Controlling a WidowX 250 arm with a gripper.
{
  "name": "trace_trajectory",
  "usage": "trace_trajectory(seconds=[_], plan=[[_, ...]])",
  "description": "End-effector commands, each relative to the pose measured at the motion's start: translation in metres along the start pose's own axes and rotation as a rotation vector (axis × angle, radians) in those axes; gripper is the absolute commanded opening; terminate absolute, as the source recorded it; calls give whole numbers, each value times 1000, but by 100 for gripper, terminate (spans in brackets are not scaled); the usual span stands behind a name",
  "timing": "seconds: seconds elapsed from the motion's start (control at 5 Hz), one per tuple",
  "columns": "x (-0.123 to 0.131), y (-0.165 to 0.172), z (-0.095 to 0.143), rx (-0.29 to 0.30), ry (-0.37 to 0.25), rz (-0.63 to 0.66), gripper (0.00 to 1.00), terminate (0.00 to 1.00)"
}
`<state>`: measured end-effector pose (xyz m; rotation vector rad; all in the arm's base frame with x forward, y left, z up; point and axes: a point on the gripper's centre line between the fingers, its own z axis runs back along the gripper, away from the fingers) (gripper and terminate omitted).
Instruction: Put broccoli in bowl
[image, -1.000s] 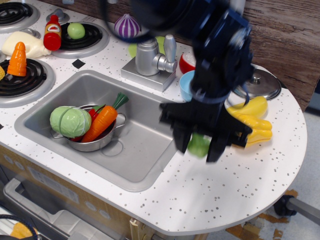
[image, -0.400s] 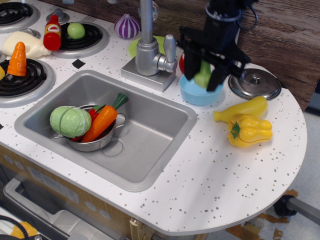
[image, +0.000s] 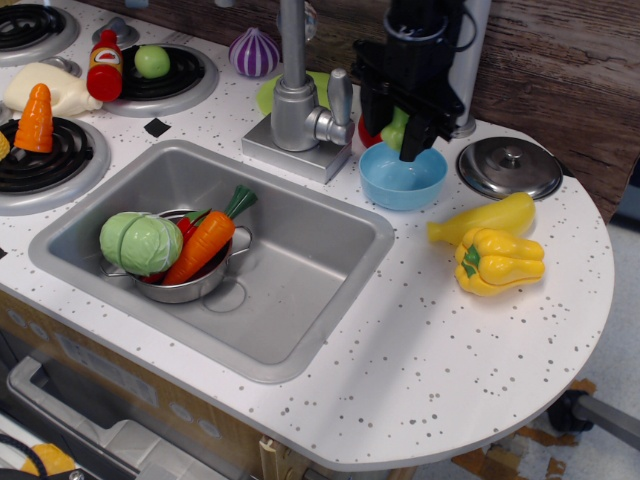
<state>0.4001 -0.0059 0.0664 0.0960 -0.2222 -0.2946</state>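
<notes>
No legible text, brand, number or sign appears anywhere. The red bottle (image: 104, 65) on the stove carries a yellow label; any print on it is too small to read.

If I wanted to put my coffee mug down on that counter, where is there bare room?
The widest bare patch is the front counter, between the sink and the yellow pepper. The back is crowded: faucet, blue bowl, steel lid, and the gripper holding the broccoli above the bowl.
</notes>
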Motion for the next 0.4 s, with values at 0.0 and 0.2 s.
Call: trace_trajectory(seconds=[0.0, 0.2], plan=[[13, 11, 15, -1, -75, -25, 100, 0], [13, 11, 15, -1, -75, -25, 100, 100]])
